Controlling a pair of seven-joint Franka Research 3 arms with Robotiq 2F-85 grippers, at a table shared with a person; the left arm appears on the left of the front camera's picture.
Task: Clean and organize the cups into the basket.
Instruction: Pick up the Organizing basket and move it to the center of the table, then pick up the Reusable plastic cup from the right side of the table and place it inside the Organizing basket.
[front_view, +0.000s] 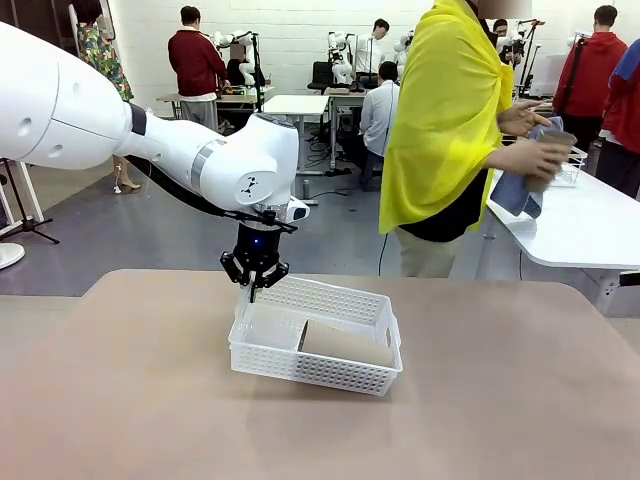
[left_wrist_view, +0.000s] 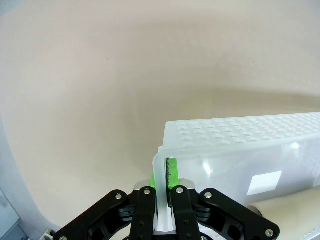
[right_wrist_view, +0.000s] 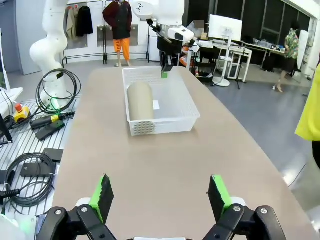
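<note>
Basket (front_view: 310, 372) rim is seen clamped between the left jaws at its left end on the desk (front_view: 500, 400); 1 tan cup (front_view: 345, 343) lies inside. Right jaws are held wide apart, well away.

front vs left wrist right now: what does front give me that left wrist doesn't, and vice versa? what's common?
Front, not left wrist: the person at the far side wiping a cup with a blue cloth.
Left wrist, not front: close up, the green pads shut on the basket's wall, plus a white label on the basket.
Both: the left gripper at the basket's rim, the tan cup lying in the basket, and the table.
</note>
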